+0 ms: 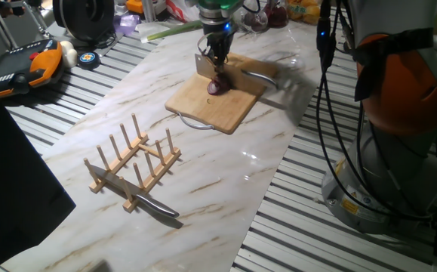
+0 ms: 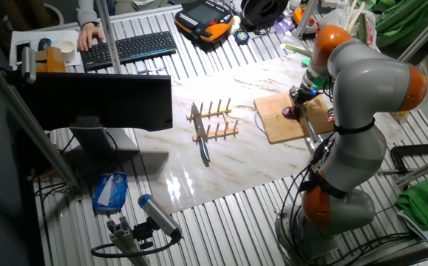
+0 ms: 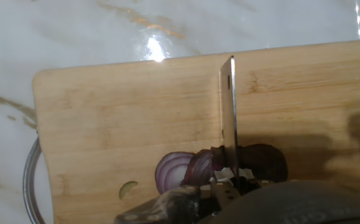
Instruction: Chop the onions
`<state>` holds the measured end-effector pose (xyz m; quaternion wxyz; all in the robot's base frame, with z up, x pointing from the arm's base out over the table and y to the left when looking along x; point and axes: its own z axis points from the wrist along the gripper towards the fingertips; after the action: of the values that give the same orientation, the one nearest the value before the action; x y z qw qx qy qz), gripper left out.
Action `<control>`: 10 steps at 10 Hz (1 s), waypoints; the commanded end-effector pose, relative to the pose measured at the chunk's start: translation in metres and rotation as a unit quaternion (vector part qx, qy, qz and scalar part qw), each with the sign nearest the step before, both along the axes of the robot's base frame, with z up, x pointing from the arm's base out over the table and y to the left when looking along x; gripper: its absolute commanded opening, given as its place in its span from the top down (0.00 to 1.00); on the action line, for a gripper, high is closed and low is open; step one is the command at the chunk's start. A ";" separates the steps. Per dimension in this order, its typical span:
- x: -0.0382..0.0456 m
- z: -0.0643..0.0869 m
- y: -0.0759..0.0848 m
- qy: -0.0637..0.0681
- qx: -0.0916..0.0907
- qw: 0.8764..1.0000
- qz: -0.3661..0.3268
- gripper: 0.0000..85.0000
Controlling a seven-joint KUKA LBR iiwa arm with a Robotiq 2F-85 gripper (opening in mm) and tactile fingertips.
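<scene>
Readable text: none in any of the three views.
Keyboard: keys visible in the other fixed view, lettering too small to read.
Handheld control pendant: orange and black, screen and markings too blurred to read.
Blue packet: pale print on it, too blurred to read.
Round black puck: a light mark on top, not legible.

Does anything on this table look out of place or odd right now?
One thing stands out: a knife lies across the end of the wooden rack, its handle sticking past the rack onto the marble table. On the cutting board, the onion is simply part-sliced.
</scene>
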<state>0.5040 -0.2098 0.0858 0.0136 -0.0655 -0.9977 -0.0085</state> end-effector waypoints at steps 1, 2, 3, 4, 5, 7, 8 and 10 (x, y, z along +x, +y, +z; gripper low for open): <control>-0.0010 -0.001 0.000 -0.001 0.000 1.000 0.000 0.99; -0.0012 0.002 -0.001 -0.001 -0.002 1.000 0.000 0.99; -0.0016 0.006 -0.001 -0.001 -0.003 1.000 0.000 0.99; -0.0026 0.009 -0.001 -0.001 -0.006 1.000 0.000 0.99; -0.0036 0.013 -0.001 -0.001 -0.008 1.000 -0.001 0.99; -0.0047 0.016 -0.001 0.001 -0.010 1.000 -0.001 0.99; -0.0046 0.016 -0.001 0.001 -0.009 1.000 -0.001 0.99; -0.0042 0.014 0.004 -0.002 -0.006 1.000 -0.002 0.99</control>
<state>0.4998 -0.2046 0.0999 0.0114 -0.0682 -0.9976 -0.0031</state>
